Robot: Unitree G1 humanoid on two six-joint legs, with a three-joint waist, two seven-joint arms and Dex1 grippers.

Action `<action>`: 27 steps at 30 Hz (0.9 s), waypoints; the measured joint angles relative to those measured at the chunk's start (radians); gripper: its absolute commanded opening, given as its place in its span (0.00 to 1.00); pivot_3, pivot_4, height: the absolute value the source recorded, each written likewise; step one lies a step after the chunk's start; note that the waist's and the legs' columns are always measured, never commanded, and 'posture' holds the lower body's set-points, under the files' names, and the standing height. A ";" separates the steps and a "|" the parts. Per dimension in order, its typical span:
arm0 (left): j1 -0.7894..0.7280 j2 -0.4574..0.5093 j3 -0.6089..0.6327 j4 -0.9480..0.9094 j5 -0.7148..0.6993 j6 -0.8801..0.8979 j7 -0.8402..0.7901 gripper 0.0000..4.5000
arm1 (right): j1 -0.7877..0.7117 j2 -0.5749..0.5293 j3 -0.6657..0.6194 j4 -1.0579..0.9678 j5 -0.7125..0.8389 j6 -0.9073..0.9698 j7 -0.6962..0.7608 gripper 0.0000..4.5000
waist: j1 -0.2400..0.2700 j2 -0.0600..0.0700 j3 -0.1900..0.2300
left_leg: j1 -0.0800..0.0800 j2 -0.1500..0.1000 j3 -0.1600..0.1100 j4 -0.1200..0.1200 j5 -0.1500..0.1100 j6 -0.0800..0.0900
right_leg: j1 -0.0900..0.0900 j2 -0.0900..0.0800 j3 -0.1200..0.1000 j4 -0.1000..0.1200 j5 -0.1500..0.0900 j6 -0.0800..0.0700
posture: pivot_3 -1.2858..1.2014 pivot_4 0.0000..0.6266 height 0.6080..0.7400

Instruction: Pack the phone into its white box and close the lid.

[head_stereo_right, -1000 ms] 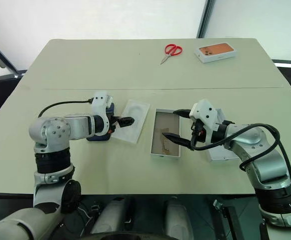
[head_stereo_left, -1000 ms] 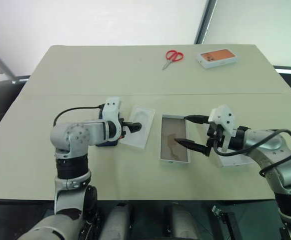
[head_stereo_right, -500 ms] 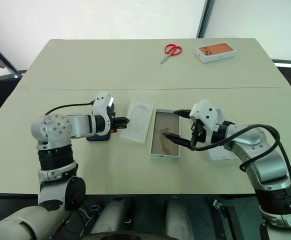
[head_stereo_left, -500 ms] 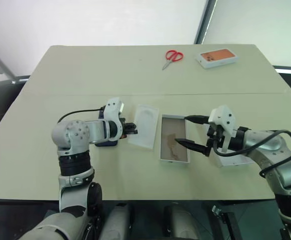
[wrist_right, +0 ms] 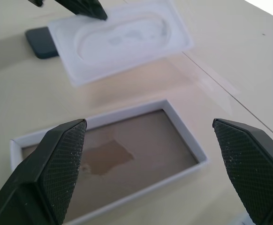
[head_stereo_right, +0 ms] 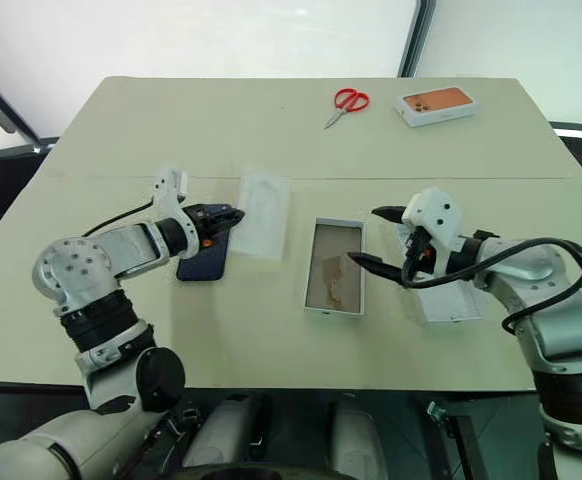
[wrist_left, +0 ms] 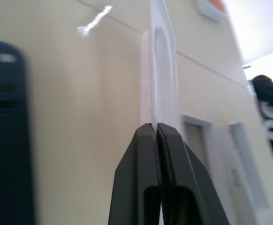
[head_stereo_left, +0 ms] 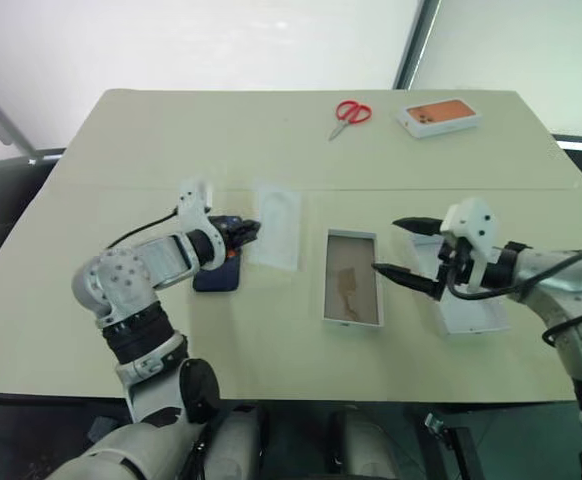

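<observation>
My left gripper [head_stereo_left: 254, 230] is shut on one edge of a thin white moulded tray insert [head_stereo_left: 276, 228] and holds it tilted a little above the table; in the left wrist view the insert [wrist_left: 162, 70] stands edge-on between the closed fingers. The dark navy phone [head_stereo_left: 218, 272] lies flat just beneath that hand. The white box [head_stereo_left: 351, 292], brownish inside, sits open at the table's middle. My right gripper [head_stereo_left: 386, 245] hovers open beside the box's right side, nothing between its fingers. The lid [head_stereo_left: 471, 318] lies partly hidden under my right hand.
Red scissors [head_stereo_left: 350, 113] and a white box with an orange phone picture [head_stereo_left: 437, 117] lie at the far edge of the table [head_stereo_left: 121, 150]. Bare tabletop runs along the near edge and the far left.
My left gripper has shut on the tray insert's edge and lifted it up and away from the box, baring more of the phone. My right gripper has drifted right, off the box.
</observation>
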 measured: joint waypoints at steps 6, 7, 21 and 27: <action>-0.024 -0.107 -0.018 -0.013 -0.100 0.000 0.099 0.00 | 0.004 -0.039 -0.041 0.056 -0.020 -0.029 0.013 1.00 | -0.012 0.000 0.000 | 0.001 0.001 0.001 -0.001 0.000 0.000 | -0.001 0.001 0.000 0.001 0.000 0.000 | 0.52 0.24 0.68; -0.023 -0.108 -0.024 -0.013 -0.098 0.000 0.128 0.00 | 0.005 -0.046 -0.053 0.061 -0.022 -0.029 0.015 1.00 | -0.013 0.000 0.000 | 0.001 0.002 0.001 -0.001 0.000 0.000 | -0.001 0.001 0.000 0.001 0.000 0.000 | 0.52 0.24 0.68; 0.019 -0.110 -0.140 0.012 -0.226 0.000 0.336 0.00 | 0.018 -0.046 -0.064 0.042 -0.024 -0.027 0.016 1.00 | -0.005 -0.001 0.000 | 0.001 0.001 0.001 0.000 0.000 0.000 | 0.000 0.001 0.000 0.001 0.000 0.000 | 0.52 0.24 0.68; 0.021 -0.110 -0.175 0.097 -0.303 0.000 0.363 0.00 | 0.007 -0.041 -0.042 0.041 -0.024 -0.026 0.010 1.00 | -0.005 -0.001 0.000 | 0.001 0.001 0.001 0.000 0.000 0.000 | 0.000 0.001 0.000 0.001 0.000 0.000 | 0.52 0.24 0.68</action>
